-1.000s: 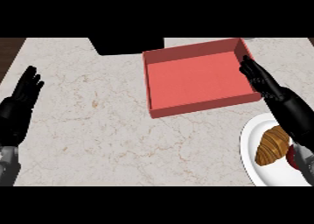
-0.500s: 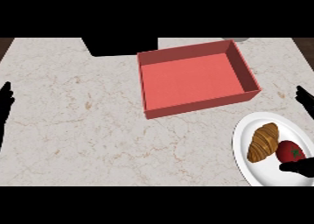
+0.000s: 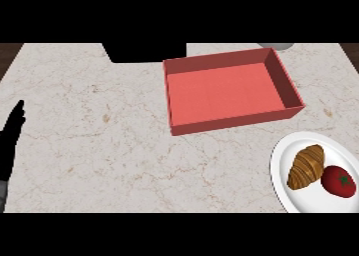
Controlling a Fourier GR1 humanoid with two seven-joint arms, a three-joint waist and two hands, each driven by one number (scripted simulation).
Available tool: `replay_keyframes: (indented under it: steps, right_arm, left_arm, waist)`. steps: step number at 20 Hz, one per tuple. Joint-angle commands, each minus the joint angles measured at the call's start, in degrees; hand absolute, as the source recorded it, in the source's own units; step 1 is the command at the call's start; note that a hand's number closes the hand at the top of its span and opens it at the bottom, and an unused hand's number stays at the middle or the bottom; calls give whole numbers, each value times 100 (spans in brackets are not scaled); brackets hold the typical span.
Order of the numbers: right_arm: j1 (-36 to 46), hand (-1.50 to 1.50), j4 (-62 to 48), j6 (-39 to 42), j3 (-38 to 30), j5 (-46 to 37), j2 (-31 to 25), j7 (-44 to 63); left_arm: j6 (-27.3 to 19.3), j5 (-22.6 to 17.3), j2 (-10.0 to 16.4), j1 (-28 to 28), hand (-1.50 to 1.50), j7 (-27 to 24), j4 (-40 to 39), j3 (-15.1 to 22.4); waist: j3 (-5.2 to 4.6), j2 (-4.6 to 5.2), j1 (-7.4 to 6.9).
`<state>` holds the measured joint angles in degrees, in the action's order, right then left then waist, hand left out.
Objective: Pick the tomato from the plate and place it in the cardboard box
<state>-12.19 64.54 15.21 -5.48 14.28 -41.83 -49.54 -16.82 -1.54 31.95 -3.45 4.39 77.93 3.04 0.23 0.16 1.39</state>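
Pale veined marble counter [image 3: 93, 130]; dark brown floor [image 3: 1, 60] beyond its far corners; black block [image 3: 149, 51] at back

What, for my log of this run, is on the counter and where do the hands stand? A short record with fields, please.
tomato: on the plate, right of the croissant, not yet picked
plate: lower right of the counter, cut off by the view's edge
box: red, open-topped, above and left of the plate, apart from it, no tomato inside
left hand: at the left edge, fingers straight, holding nothing
right hand: not in view
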Motion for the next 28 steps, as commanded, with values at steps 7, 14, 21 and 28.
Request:
replay_keyframes:
  steps: [7, 14, 21, 28]
  right_arm:
    - [523, -150, -876, -346, 287, -1801, -1377, -122]
    - [800, -150, -327, -150, 1053, -2810, -1679, 930]
    - [1404, -150, 133, 529, 1353, -3218, -1282, 2109]
    - [1535, -150, -182, 425, 1183, -3969, -772, 2096]
  left_arm:
    - [86, 189, -154, -205, 0, -56, -172, 78]
    - [177, 164, -189, -191, 0, -255, -290, -100]
    - [303, 363, -208, -238, 0, 13, -220, -223]
    - [473, 602, -354, 66, 0, 106, 196, -426]
  waist:
    - [-23, 5, -207]
    - [-29, -6, -215]
    - [-26, -20, -165]
    - [-22, -21, -164]
